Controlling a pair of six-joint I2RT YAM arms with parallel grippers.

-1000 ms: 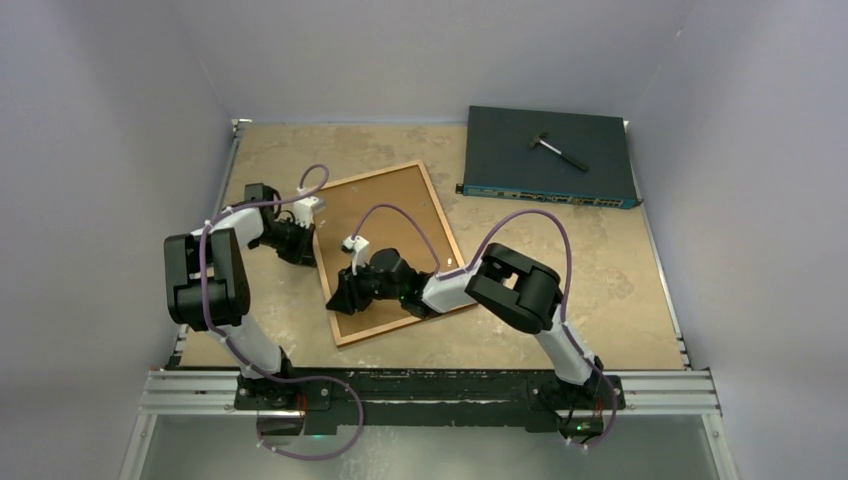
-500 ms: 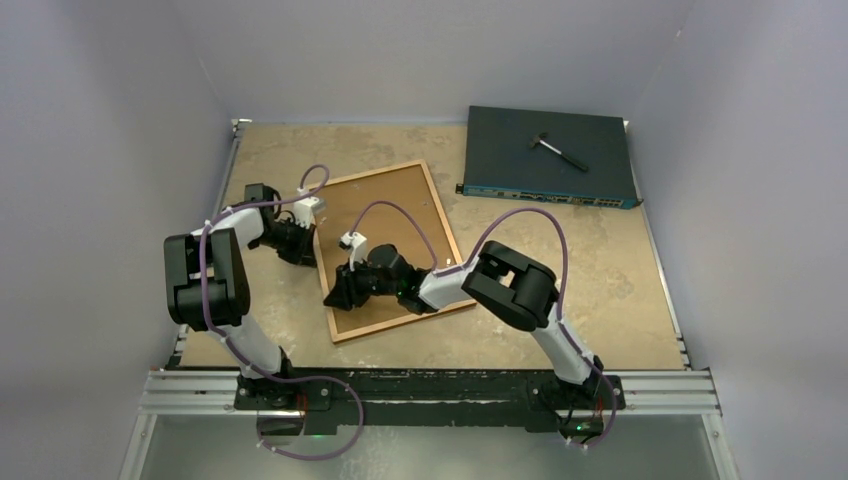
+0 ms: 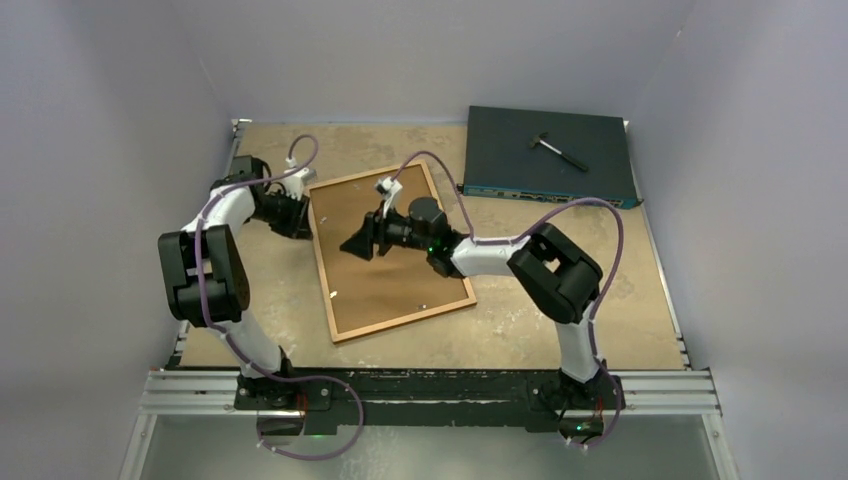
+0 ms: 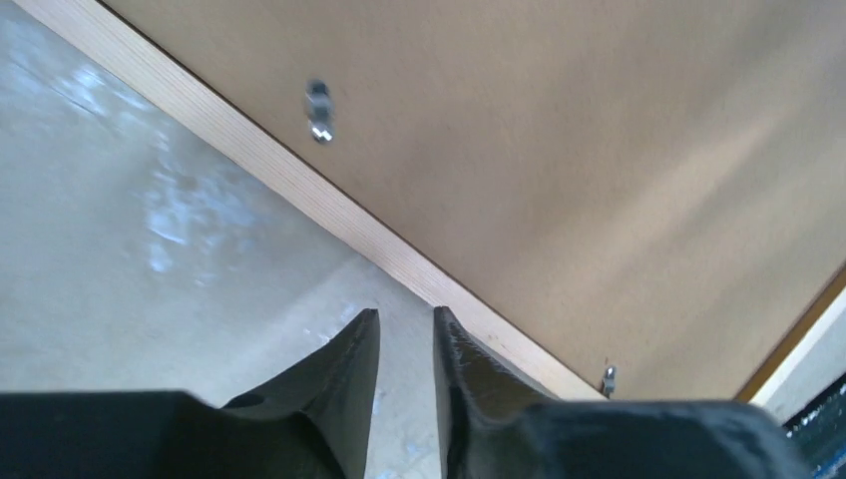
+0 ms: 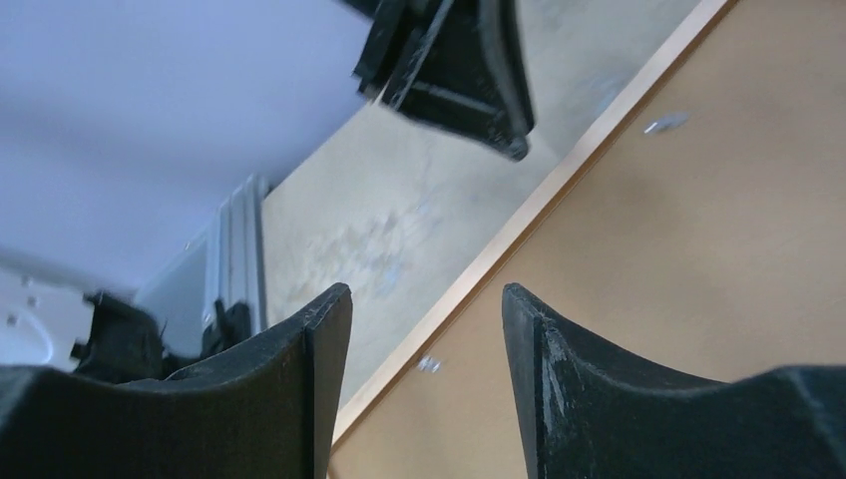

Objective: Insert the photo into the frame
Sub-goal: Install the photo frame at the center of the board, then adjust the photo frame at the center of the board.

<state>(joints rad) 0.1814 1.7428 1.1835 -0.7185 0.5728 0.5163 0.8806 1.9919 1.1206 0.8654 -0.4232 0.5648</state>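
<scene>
The frame [image 3: 322, 264] lies face down on the table, with the plain brown backing board [image 3: 400, 280] filling it. The photo is hidden. My left gripper [image 3: 297, 216] is low at the frame's far left edge. In the left wrist view its jaws [image 4: 406, 317] stand a narrow gap apart with bare table between them, just short of the wooden rim [image 4: 299, 190]. My right gripper [image 3: 352, 246] hovers over the far half of the board, open and empty. In its wrist view [image 5: 427, 291] the rim [image 5: 559, 180] and the board [image 5: 698, 249] lie below.
A dark flat electronics box [image 3: 548, 155] with a small hammer-like tool [image 3: 557, 150] on it sits at the back right. Small metal clips [image 4: 318, 110] sit along the board's edge. Walls close the table on three sides, and the left gripper [image 5: 469, 90] is close ahead of the right one.
My right gripper has risen and moved from the frame's near left part to its far half. My left gripper has slid a little farther away along the left edge.
</scene>
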